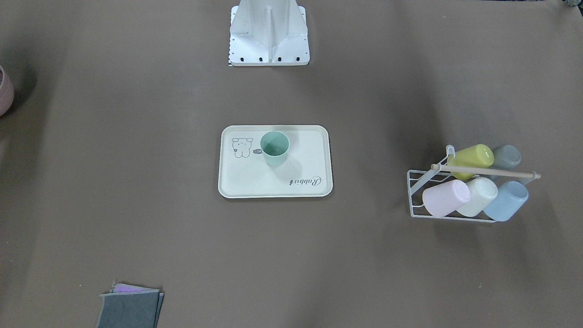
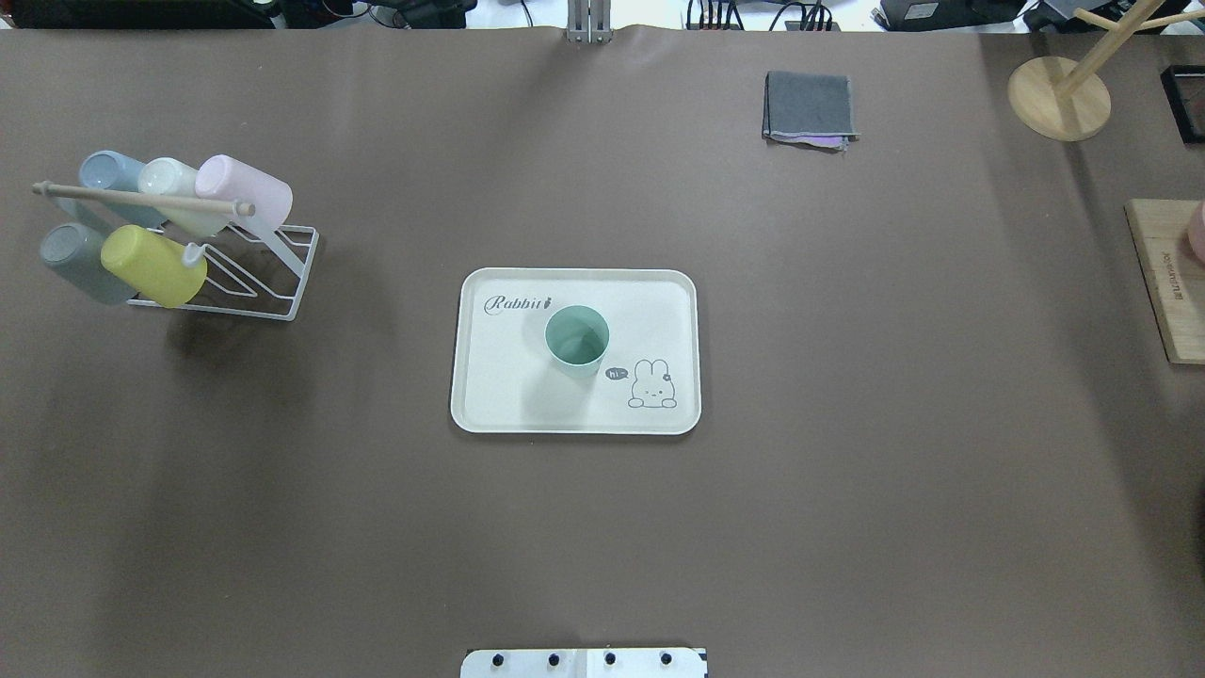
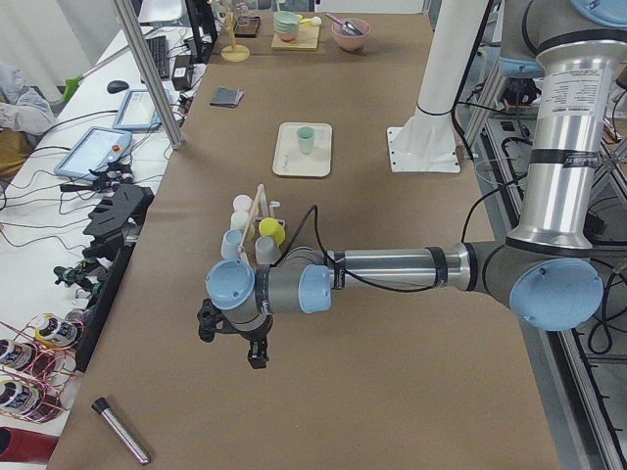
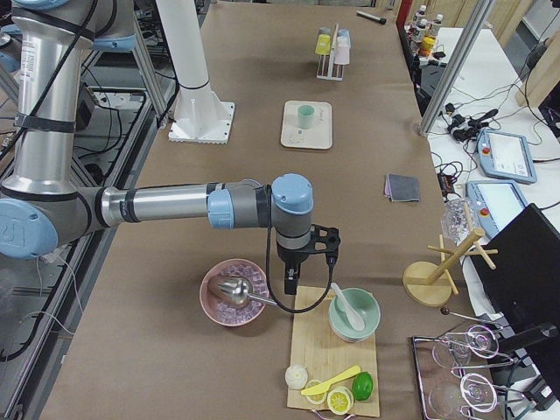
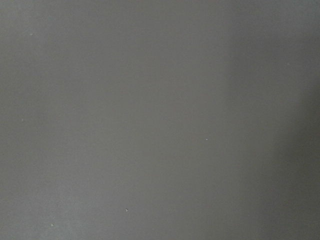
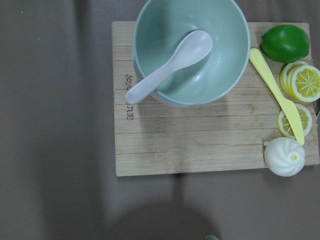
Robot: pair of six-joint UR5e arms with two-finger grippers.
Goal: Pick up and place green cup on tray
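The green cup (image 1: 274,148) stands upright on the cream tray (image 1: 309,182) at the table's middle, near the tray's printed cartoon. It also shows in the overhead view (image 2: 576,339) on the tray (image 2: 499,395). My left gripper (image 3: 233,348) shows only in the exterior left view, low over bare table far from the tray; it is open. My right gripper (image 4: 306,271) shows only in the exterior right view, above a wooden board (image 6: 200,145) at the other end; it is open. No fingers show in either wrist view.
A white wire rack (image 2: 273,282) with several pastel cups stands on the robot's left. A folded grey cloth (image 2: 810,108) lies far right. The board holds a mint bowl (image 6: 192,50) with spoon, lime and lemon slices. A pink bowl (image 4: 234,293) sits beside it.
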